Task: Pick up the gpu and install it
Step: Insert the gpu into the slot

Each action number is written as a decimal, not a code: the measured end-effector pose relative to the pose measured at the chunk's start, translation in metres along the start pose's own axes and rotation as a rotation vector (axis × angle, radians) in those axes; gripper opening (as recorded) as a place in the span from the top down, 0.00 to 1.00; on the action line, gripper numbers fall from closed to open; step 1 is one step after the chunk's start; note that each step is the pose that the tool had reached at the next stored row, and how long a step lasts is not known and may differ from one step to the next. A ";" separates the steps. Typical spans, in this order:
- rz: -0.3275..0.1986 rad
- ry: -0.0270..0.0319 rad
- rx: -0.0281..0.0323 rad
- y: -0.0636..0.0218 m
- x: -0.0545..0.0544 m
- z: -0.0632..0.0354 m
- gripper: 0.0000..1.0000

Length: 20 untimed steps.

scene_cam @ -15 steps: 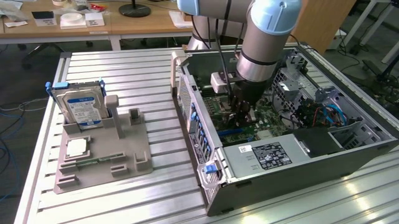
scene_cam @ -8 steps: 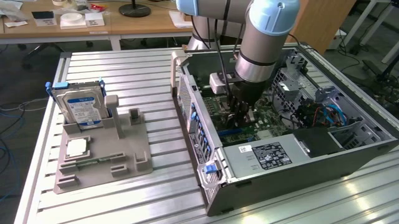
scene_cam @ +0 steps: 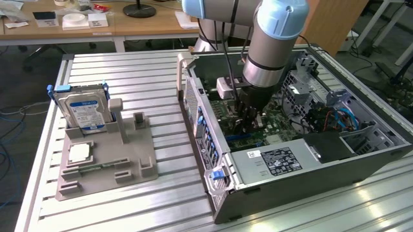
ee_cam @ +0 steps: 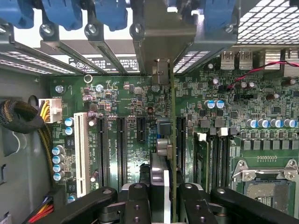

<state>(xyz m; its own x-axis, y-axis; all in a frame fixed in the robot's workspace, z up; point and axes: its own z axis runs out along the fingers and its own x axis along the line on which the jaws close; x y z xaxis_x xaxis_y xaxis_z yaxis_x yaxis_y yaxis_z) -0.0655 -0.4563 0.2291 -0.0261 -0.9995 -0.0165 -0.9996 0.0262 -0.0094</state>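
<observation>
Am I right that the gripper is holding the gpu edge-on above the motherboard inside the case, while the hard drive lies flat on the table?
Not quite: the hard drive stands upright in the grey holder, as the exterior view shows. The gripper does hold the gpu edge-on above the motherboard.

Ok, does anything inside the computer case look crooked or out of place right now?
Nothing stands out. The gripper holds the gpu edge-on and upright over the motherboard, in line with the expansion slots. The hard drive stands upright in its holder outside the computer case.

Robot arm [scene_cam: 274, 43] reaching into open computer case [scene_cam: 303, 145] — hard drive [scene_cam: 82, 110] upright in holder [scene_cam: 106, 159], well apart
</observation>
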 end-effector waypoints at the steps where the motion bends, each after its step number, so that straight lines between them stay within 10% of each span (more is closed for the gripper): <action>1: 0.000 -0.0001 -0.0002 0.0001 0.000 0.0000 0.72; 20: 0.000 -0.0012 -0.0002 0.0010 0.000 0.0049 0.72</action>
<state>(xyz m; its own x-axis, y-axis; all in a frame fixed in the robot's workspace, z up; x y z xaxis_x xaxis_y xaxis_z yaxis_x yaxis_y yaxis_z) -0.0664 -0.4562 0.2242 -0.0261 -0.9995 -0.0177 -0.9996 0.0262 -0.0092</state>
